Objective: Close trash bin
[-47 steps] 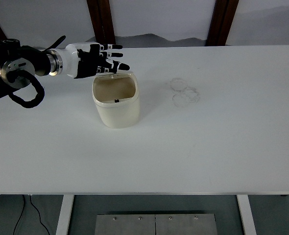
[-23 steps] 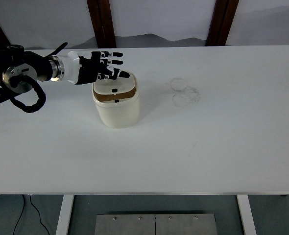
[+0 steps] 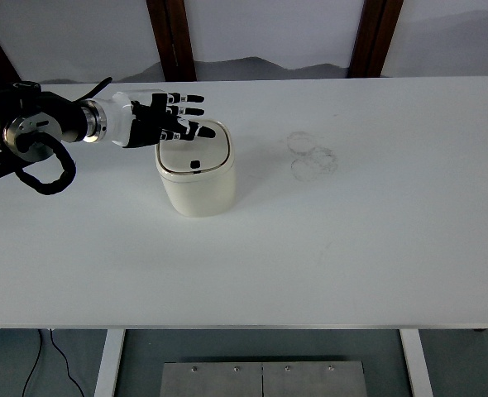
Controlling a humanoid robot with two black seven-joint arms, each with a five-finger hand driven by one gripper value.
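Observation:
A small cream trash bin (image 3: 198, 184) stands on the white table (image 3: 310, 248), left of centre. Its lid (image 3: 194, 150) lies flat across the top with a small dark latch showing. My left hand (image 3: 174, 121) reaches in from the left, fingers spread and held just over the lid's back left edge, holding nothing. I cannot tell whether the fingertips touch the lid. The right arm is out of view.
Faint ring-shaped marks (image 3: 310, 155) stain the table to the right of the bin. Two dark wooden posts (image 3: 171, 37) stand behind the far edge. A black cable loops from my left forearm (image 3: 37, 136) at the left edge.
The lid has swung down from upright over the open bin to flat on top. My left hand has drawn back slightly to the left and lowered.

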